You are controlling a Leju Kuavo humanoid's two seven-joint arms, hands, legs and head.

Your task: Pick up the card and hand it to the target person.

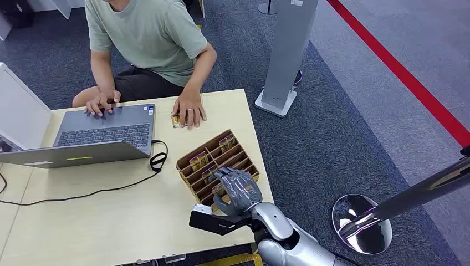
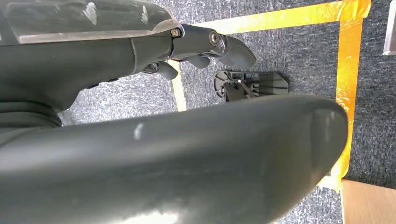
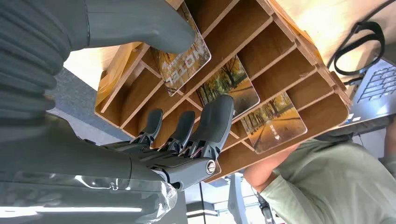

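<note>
- Pale wooden table carries it all.
- Open grey laptop sits at its far left, black cable trailing.
- Slotted wooden card rack stands near the right edge.
- A loose card lies under the person's hand.

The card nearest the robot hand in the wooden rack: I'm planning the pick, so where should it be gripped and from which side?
Grip the card by its free top edge, coming from above. It stands upright in the wooden rack, whose dividers cover its lower part. The right robot hand is already over it.
</note>
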